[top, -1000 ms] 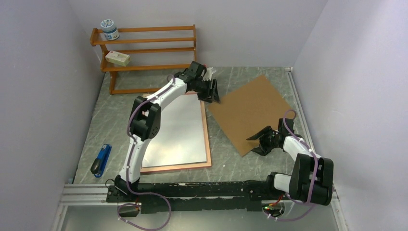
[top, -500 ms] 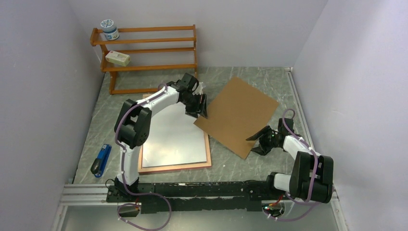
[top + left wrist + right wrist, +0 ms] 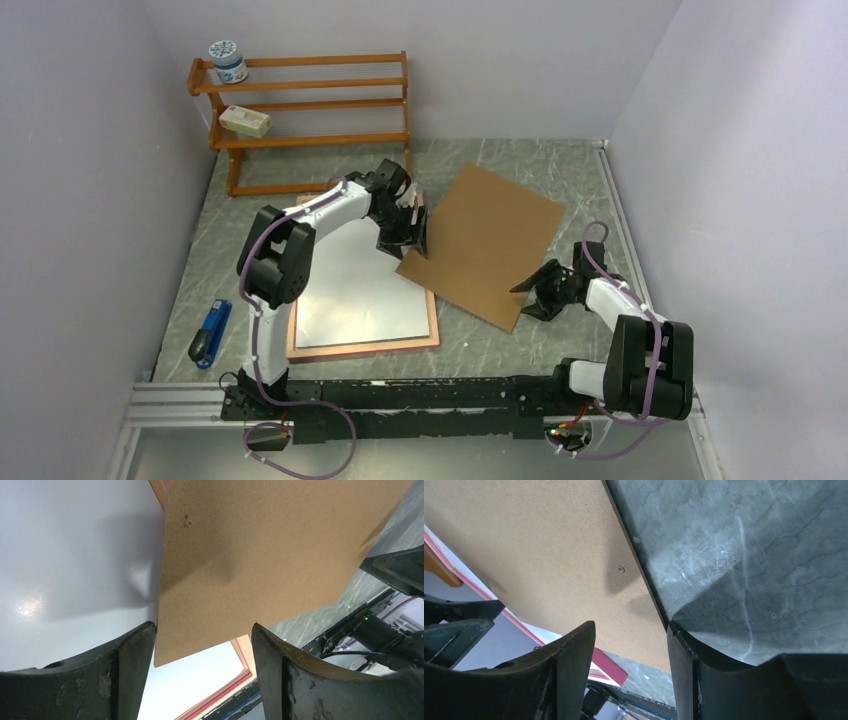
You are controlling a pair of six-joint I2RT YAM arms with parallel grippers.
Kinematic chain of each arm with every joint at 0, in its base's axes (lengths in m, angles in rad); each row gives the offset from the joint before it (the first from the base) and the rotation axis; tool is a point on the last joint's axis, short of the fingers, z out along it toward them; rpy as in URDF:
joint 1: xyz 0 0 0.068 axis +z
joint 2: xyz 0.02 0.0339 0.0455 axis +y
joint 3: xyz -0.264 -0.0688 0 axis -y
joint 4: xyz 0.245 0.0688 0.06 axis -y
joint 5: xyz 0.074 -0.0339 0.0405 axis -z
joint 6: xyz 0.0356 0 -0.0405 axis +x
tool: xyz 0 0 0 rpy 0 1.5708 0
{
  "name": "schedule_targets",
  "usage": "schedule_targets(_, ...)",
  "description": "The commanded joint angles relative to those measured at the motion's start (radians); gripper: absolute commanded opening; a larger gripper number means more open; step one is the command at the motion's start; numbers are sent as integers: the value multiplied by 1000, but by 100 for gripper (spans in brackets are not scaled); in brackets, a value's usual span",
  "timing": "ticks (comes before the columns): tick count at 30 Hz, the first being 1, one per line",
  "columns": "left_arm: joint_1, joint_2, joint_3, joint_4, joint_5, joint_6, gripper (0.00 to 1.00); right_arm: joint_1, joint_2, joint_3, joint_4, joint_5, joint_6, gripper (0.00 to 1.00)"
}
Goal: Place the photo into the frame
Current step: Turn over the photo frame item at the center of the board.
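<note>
My top view is bright, evenly lit from above and sharp, with only soft shadows. On the left wrist camera I get a small glare spot and a grey shadow on the photo, and the near fingers look dark and blurred. My right wrist view shows a soft-edged shadow across the table.

The white-and-black left arm arches forward over the worktop, its black two-finger left hand aimed down, fingers parted; the right arm crouches low, its right hand likewise spread.
</note>
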Motion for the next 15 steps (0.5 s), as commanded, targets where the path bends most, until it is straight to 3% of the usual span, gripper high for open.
schedule_targets(1, 12, -4, 33, -38, 38, -39, 77, -1, 27, 0, -44, 205, -67, 59)
schedule_targets(11, 23, 50, 45, -74, 58, -89, 79, -1, 72, -11, -13, 189, -63, 59)
schedule_targets(15, 24, 48, 25, -25, 139, -109, 73, -1, 80, -15, -7, 184, -64, 59)
